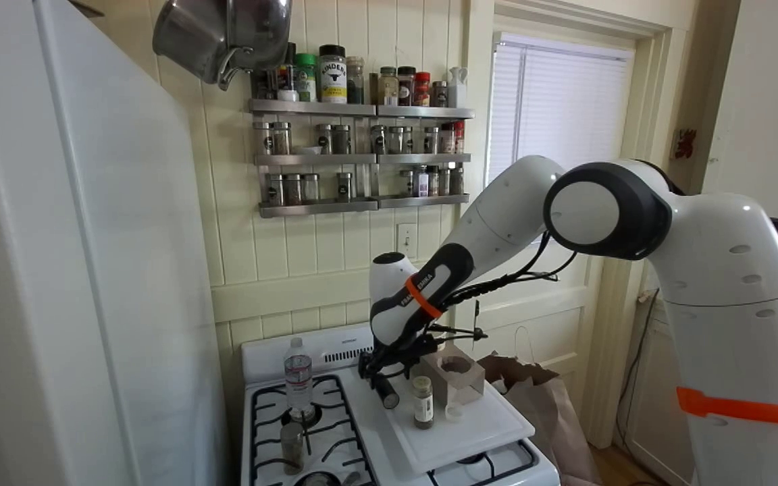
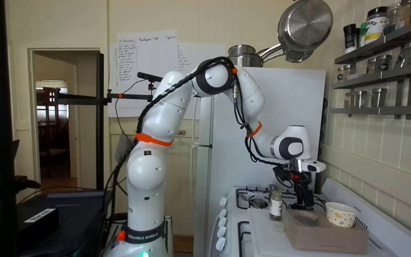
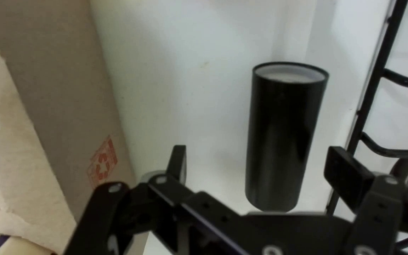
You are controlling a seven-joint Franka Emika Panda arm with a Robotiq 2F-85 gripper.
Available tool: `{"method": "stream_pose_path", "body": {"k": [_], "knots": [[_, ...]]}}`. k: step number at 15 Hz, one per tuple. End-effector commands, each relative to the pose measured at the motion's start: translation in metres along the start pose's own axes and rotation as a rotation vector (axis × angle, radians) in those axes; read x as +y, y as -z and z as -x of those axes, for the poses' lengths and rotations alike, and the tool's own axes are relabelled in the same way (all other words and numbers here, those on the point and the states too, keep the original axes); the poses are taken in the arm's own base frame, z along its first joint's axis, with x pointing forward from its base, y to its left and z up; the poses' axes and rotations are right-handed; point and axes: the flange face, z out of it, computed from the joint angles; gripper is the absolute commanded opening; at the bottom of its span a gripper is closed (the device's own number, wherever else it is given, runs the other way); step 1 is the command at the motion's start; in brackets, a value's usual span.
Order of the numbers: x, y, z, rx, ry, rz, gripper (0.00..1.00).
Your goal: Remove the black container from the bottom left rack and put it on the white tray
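Observation:
The black container [image 3: 283, 141], a smooth cylinder with a pale end, lies on its side on a white surface in the wrist view. It also shows in an exterior view [image 1: 389, 399], by the back left corner of the white tray [image 1: 477, 442]; I cannot tell whether it touches the tray. My gripper [image 3: 260, 168] is open, fingers apart on either side of the container's near part, with gaps visible on both sides. The gripper [image 2: 302, 205] points down in an exterior view. The rack [image 1: 318, 208] is a set of grey wall shelves; its bottom left shelf holds several small jars.
A cardboard box [image 1: 463, 385] stands on the tray, close beside the gripper, with a paper bowl [image 2: 341, 214] on it. A labelled jar [image 1: 423, 405] stands on the tray. A water bottle [image 1: 298, 378] and another jar [image 1: 292, 447] stand on the left burners [image 1: 348, 425].

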Motion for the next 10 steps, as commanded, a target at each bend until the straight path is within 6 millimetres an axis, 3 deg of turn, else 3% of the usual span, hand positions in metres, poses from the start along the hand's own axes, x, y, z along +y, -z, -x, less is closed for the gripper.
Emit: {"method": "stream_pose_path", "body": {"k": [1,5,10], "knots": [[-0.001,0.013,0.002,-0.011,-0.016,0.002,1.00],[0.005,0.035,0.009,0.008,-0.013,-0.012,1.00],[0.017,0.103,0.046,0.102,0.097,-0.100,1.00]]}}
